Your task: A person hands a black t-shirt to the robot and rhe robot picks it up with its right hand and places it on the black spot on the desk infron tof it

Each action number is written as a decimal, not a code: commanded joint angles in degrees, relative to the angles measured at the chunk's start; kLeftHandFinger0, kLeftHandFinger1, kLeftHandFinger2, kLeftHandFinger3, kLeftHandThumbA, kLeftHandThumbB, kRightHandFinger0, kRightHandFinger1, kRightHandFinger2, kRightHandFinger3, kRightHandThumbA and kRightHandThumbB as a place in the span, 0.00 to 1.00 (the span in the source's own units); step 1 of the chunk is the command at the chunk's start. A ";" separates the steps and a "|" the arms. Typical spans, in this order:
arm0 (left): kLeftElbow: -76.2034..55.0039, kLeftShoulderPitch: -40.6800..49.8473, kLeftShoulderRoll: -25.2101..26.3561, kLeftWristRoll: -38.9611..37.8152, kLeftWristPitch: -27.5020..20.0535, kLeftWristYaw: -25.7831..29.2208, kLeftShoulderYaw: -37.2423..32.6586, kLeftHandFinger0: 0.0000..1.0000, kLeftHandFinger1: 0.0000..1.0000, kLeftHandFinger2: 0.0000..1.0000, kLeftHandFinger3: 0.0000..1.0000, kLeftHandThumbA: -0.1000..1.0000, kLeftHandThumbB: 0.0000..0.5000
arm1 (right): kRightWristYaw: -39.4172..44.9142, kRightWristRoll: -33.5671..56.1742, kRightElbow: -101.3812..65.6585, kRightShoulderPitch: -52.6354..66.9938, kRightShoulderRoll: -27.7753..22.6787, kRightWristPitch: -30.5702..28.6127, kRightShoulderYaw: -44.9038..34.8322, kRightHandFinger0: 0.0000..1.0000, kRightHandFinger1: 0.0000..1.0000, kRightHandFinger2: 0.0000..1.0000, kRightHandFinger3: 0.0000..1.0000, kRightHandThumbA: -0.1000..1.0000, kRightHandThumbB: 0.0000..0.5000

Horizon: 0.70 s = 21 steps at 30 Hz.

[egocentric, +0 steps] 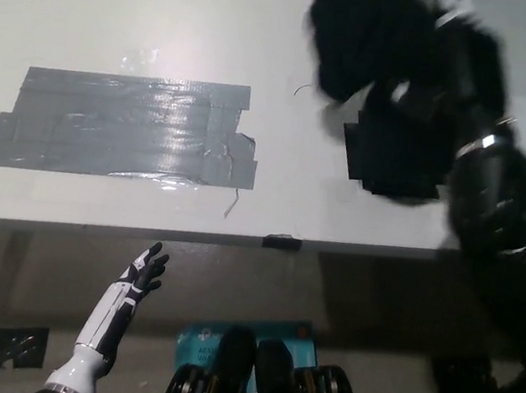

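Below the front edge of the worktop (171,10), the white left hand (141,273) rests with its fingers spread, holding nothing. On the worktop a patch of grey tape (127,127) lies well left of the black spot (394,160). The black t-shirt (372,32) hangs blurred just above and behind that spot, bunched in the black right hand (422,92), whose fingers appear closed on the cloth.

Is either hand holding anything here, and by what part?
The right hand carries the black t-shirt, bunched; the exact grip point is blurred. The left hand holds nothing.
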 commanded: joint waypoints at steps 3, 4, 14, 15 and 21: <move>-0.78 -1.07 0.45 -0.14 -2.17 -0.84 -0.42 1.00 1.00 0.99 1.00 1.00 1.00 | 6.11 -2.94 9.77 -4.40 -1.97 -9.67 5.53 0.02 0.56 1.00 0.70 0.00 0.41; -0.62 -1.15 0.40 -0.05 -2.31 -0.77 -0.46 1.00 1.00 0.99 1.00 1.00 1.00 | 6.40 -2.72 10.80 -4.55 -1.94 -10.11 5.79 0.02 0.58 1.00 0.75 0.00 0.42; -0.02 -1.44 0.74 0.98 -2.67 -0.57 -0.81 0.96 1.00 0.95 1.00 1.00 1.00 | 32.35 1.37 14.43 -6.53 -3.45 -0.99 9.81 1.00 1.00 1.00 1.00 0.44 0.65; -0.07 -1.43 0.78 0.98 -2.67 -0.64 -0.84 0.96 0.99 0.95 1.00 1.00 1.00 | 34.02 1.64 13.18 -6.83 -4.31 -1.20 9.97 1.00 1.00 1.00 1.00 0.55 0.77; 0.13 -1.54 0.81 1.04 -2.85 -0.58 -0.81 0.94 0.97 0.91 1.00 1.00 1.00 | 43.48 7.78 3.88 -8.79 -8.62 2.06 6.88 1.00 1.00 1.00 1.00 0.71 1.00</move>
